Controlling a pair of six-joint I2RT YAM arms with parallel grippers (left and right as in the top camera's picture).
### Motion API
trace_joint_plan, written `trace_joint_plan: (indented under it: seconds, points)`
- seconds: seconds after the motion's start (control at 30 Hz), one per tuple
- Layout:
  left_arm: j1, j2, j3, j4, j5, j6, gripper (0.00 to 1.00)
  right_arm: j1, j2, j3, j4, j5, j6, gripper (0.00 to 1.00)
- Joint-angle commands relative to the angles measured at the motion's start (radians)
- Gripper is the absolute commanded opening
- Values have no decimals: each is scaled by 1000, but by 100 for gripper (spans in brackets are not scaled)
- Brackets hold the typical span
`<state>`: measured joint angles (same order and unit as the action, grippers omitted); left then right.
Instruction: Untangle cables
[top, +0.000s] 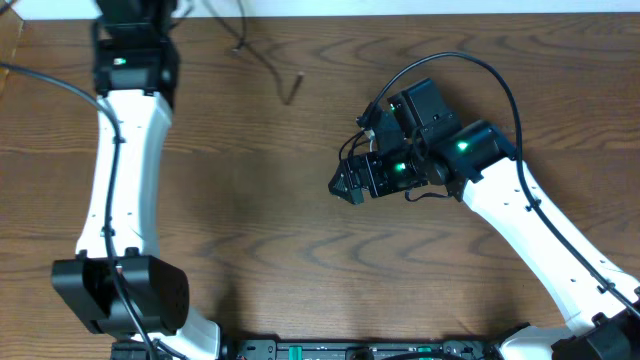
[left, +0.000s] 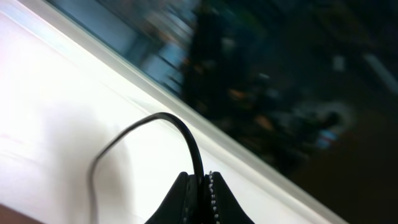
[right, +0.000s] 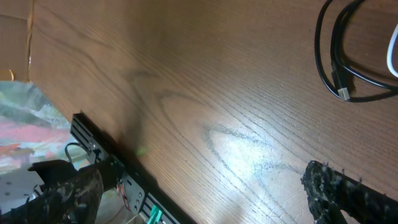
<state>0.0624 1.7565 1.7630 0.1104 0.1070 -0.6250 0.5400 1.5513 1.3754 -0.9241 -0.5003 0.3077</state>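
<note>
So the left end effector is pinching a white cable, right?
Not quite. The left end effector is pinching a black cable, not a white one. The left wrist view shows it, with the cable arching up from between the shut fingers.

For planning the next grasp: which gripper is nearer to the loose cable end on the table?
Right. The right gripper hovers below-right of the cable end; the left gripper is out of overhead view, top-left.
</note>
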Motion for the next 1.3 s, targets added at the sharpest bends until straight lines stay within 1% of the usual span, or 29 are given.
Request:
trace_joint_plan:
  seconds: [0.0,0.03,0.07,0.1,0.13,0.23,0.33,0.37,0.47,0.53,0.7,0.9,0.97,1.03,1.1,1.17,1.23,1.27]
  points:
    - [159,72,28,-5,-67,175,8,5,-2,2,-8,1,30,99]
    - [193,89,28,-6,-75,183,23,5,-2,2,-9,1,34,99]
    - [249,116,28,-6,-78,197,69,5,-2,2,-9,1,36,99]
    - [285,133,28,-17,-78,209,97,5,-2,2,-8,2,36,99]
    - [325,147,28,-41,-78,216,97,5,-2,2,-8,2,36,99]
    - [432,180,28,-180,-78,266,98,5,-2,2,-7,16,36,99]
    - [486,185,28,-297,-78,334,98,6,-2,2,-8,23,37,99]
    - [505,180,28,-358,-78,340,98,9,-2,2,-12,23,37,99]
    - [511,177,28,-441,-77,340,98,24,-2,2,-24,24,36,99]
    - [509,176,28,-536,-74,340,98,37,-2,2,-37,24,36,99]
    - [502,188,22,-715,-58,332,97,76,-2,2,-61,24,36,99]
    - [462,189,12,-877,79,332,97,113,-2,2,-60,25,36,99]
    - [436,190,5,-916,84,333,97,115,-2,2,-60,27,36,99]
    - [405,191,-25,-921,84,332,97,115,-2,2,-60,27,36,99]
    - [367,193,-72,-891,75,332,97,115,-2,2,-60,27,36,99]
    - [335,205,-102,-862,22,306,95,116,-2,2,-63,27,36,99]
    - [310,231,-108,-846,-27,290,95,116,-2,2,-68,27,36,99]
    - [300,251,-108,-829,-30,290,95,117,-2,2,-71,27,36,99]
